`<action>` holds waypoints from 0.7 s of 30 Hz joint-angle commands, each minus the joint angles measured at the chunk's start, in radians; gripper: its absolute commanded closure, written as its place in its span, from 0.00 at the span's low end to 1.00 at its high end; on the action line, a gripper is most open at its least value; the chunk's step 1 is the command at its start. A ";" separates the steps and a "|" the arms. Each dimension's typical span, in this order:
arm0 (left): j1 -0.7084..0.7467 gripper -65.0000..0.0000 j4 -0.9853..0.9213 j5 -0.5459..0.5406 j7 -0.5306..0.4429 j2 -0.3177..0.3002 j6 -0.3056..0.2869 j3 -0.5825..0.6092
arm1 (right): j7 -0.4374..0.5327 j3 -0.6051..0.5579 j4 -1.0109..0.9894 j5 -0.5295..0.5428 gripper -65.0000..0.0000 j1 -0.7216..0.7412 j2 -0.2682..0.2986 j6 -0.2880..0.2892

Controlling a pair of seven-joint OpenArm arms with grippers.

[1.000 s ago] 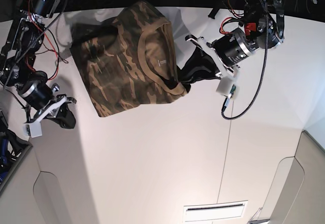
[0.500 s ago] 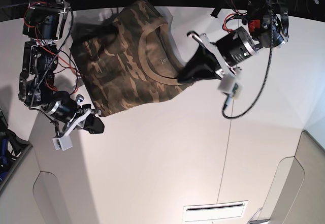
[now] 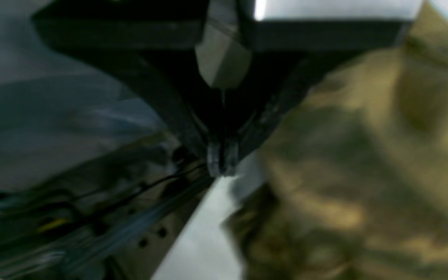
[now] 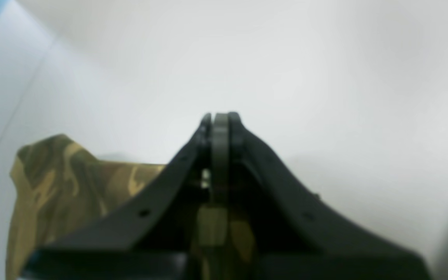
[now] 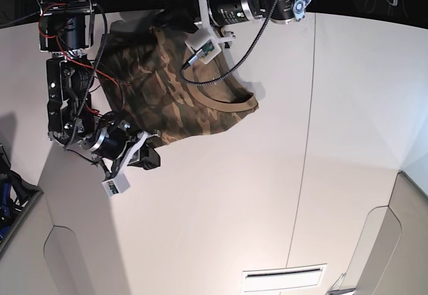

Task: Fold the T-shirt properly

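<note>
We are seeing the shirt (image 5: 170,94) lying bunched on the white table (image 5: 267,194) toward its far edge, with the tan collar (image 5: 224,101) showing on its right side in the base view.

Our right gripper (image 5: 152,160) is sitting at the shirt's near corner in the base view. In the right wrist view its fingers (image 4: 218,132) are pressed together, with a thin strip showing between the tips; we cannot tell whether that strip is cloth. The shirt (image 4: 64,186) is lying just behind and to the left of that gripper (image 4: 219,116) there.

Our left gripper (image 3: 222,161) is reaching over the far side of the shirt (image 3: 364,167). The left wrist view is blurring, yet its fingertips (image 3: 214,159) are showing pressed together, with nothing clearly visible between them.
</note>
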 commanded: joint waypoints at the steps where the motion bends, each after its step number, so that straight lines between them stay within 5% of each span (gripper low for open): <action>1: -0.015 1.00 -0.008 -0.021 -0.028 0.006 -0.002 -0.002 | 0.027 0.001 0.016 0.011 1.00 0.024 0.005 0.007; 14: -0.169 1.00 -0.256 -0.021 -0.017 0.011 0.021 -0.013 | 0.024 0.001 0.016 -0.050 1.00 0.024 0.005 0.005; 21: -0.225 1.00 -0.307 -0.021 0.034 -0.002 0.021 -0.144 | 0.022 0.002 0.016 -0.065 1.00 0.024 0.034 0.003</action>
